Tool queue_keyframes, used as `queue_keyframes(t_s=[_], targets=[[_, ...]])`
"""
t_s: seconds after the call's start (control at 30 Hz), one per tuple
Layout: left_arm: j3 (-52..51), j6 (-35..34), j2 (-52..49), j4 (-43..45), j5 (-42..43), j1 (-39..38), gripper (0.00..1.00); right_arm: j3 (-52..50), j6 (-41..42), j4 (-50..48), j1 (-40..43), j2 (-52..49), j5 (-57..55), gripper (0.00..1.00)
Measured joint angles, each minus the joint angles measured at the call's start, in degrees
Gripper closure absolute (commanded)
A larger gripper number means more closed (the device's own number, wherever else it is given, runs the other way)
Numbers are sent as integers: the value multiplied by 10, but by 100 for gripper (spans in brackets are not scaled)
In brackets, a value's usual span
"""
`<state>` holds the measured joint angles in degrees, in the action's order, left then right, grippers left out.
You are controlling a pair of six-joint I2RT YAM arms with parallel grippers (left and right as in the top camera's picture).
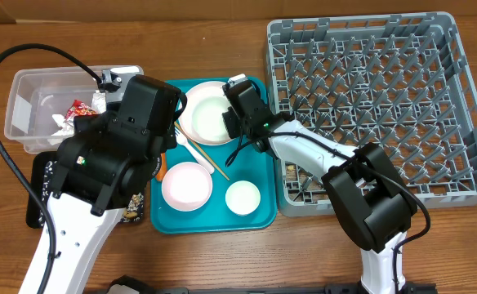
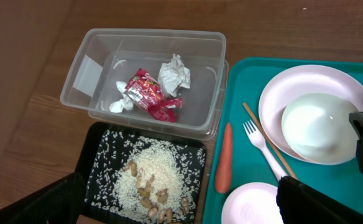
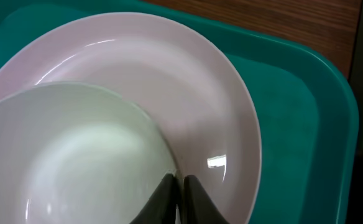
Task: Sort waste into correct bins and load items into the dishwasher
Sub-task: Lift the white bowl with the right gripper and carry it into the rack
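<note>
In the right wrist view my right gripper (image 3: 180, 186) is shut on the rim of a white bowl (image 3: 76, 155) that sits in the pale-pink plate (image 3: 188, 93) on the teal tray (image 3: 306, 112). My left gripper (image 2: 181, 208) hangs open over the black tray (image 2: 97, 174), which holds rice and nut scraps (image 2: 150, 174). The clear tub (image 2: 88, 87) contains a red wrapper (image 2: 147, 93) and paper wads (image 2: 175, 74). A carrot (image 2: 224, 158), a white fork (image 2: 262, 149) and a chopstick (image 2: 268, 140) lie on the teal tray.
The grey dish rack (image 1: 377, 106) stands at the right, touching the teal tray (image 1: 255, 163). A pink bowl (image 1: 187, 185) and a small white cup (image 1: 242, 198) rest at the tray's front. The left arm covers much of the black tray (image 1: 38, 184) from above.
</note>
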<state>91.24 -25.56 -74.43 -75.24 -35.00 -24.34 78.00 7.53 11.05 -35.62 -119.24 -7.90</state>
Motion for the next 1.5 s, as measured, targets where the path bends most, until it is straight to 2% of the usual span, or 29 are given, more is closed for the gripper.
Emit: queue_keyframes(t_s=[0.37, 0.63, 0.9, 1.1, 1.23, 1.33, 1.5], targets=[[0, 0, 0, 0, 0, 0, 0, 10, 0, 1, 0, 14, 1, 96], [0, 0, 0, 0, 0, 0, 0, 10, -12, -3, 19, 123, -19, 96], [0, 0, 0, 0, 0, 0, 0, 14, -139, -5, 61, 218, -81, 96], [0, 0, 0, 0, 0, 0, 0, 15, -235, -2, 121, 222, -144, 96], [0, 0, 0, 0, 0, 0, 0, 15, -328, -2, 171, 222, -175, 96], [0, 0, 0, 0, 0, 0, 0, 15, -404, -40, 205, 221, -214, 96], [0, 0, 0, 0, 0, 0, 0, 15, -459, -82, 245, 205, -243, 96]])
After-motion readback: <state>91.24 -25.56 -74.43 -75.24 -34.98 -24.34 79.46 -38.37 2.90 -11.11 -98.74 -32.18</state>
